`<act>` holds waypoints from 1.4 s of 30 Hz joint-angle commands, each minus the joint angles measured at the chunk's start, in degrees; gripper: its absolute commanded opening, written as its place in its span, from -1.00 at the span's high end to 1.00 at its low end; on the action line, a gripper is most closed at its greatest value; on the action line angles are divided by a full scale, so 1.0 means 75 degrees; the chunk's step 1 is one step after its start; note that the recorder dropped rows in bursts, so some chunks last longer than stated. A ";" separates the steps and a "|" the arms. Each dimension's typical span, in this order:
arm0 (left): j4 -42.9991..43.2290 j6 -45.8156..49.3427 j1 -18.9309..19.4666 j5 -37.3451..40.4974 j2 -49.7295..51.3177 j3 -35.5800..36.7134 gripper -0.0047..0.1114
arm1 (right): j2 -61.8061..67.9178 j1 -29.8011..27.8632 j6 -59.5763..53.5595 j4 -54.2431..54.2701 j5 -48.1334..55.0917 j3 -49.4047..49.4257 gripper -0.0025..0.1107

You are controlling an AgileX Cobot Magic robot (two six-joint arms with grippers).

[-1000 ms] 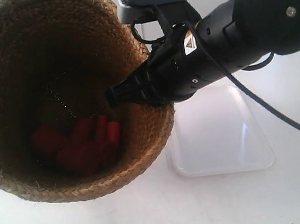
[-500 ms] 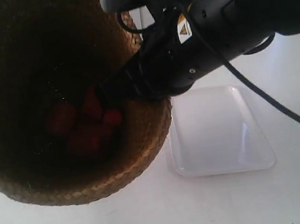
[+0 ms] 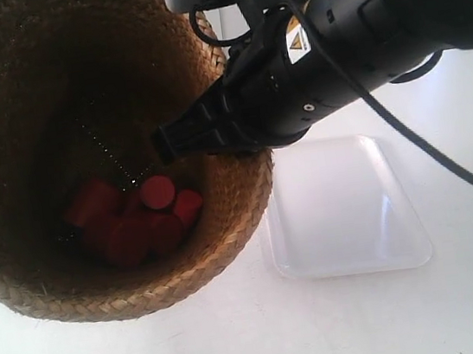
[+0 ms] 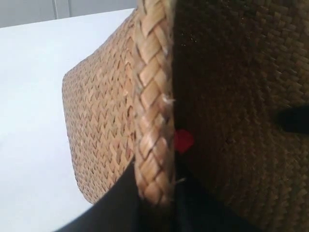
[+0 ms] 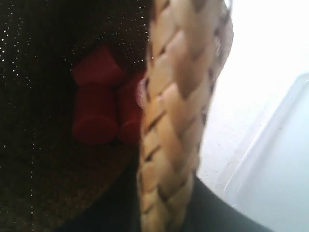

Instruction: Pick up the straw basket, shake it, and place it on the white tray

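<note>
While the straw basket [image 3: 24, 283] is filling the upper left of the exterior view, you are looking straight down into its dark inside. Your right arm [image 3: 357, 30] is reaching in from the upper right, and the right gripper [image 5: 164, 208] is clamping the basket's braided rim, one dark finger on each side. Your left gripper [image 4: 157, 205] is pinching the opposite rim the same way, showing as a dark tip at that view's left edge. Right of centre, the white tray [image 3: 346, 215] is lying flat on the white table [image 3: 241, 342], just beside the basket's wall. Several red cylinders [image 3: 138, 220] are lying heaped at the basket's bottom.
</note>
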 commanded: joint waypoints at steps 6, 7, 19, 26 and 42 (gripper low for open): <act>0.0511 -0.0493 -0.0074 -0.0390 -0.0134 -0.0069 0.92 | -0.0129 -0.0241 0.0286 -0.0077 -0.1137 0.0623 0.96; 0.0511 -0.0493 -0.0074 -0.0390 -0.0134 -0.0069 0.92 | -0.0181 -0.0241 0.0286 -0.0077 -0.1198 0.0655 0.96; 0.0427 -0.0489 -0.0074 -0.0886 -0.0120 0.0712 0.92 | -0.0327 -0.0241 0.0783 -0.0915 -0.1097 0.0908 0.96; 0.0283 -0.0907 -0.0057 0.0081 -0.0017 0.0053 0.92 | -0.0957 -0.0112 0.0635 -0.0744 -0.0754 0.0412 0.96; 0.0098 -0.0364 -0.0057 -0.0253 -0.0223 0.0202 0.92 | -0.0501 -0.0090 0.0226 -0.0356 -0.0642 0.0570 0.96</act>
